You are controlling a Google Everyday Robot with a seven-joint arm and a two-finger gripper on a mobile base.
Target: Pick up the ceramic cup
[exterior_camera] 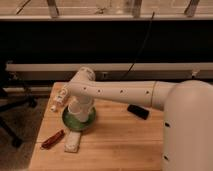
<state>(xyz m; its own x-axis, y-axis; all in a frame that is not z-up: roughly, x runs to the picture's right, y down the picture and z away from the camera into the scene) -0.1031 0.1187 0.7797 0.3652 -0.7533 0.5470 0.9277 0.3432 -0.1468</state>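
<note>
My white arm (115, 93) reaches from the right across the wooden table (120, 145) and bends down at its wrist over the round green saucer (70, 120) near the table's left side. The gripper (80, 111) points down onto the saucer, and the wrist covers it. The ceramic cup shows just below the wrist, over the saucer.
A red elongated object (52, 140) and a pale rectangular packet (73, 142) lie in front of the saucer near the table's front left. A black flat object (137, 111) lies to the right, under the arm. An office chair (12, 107) stands left of the table.
</note>
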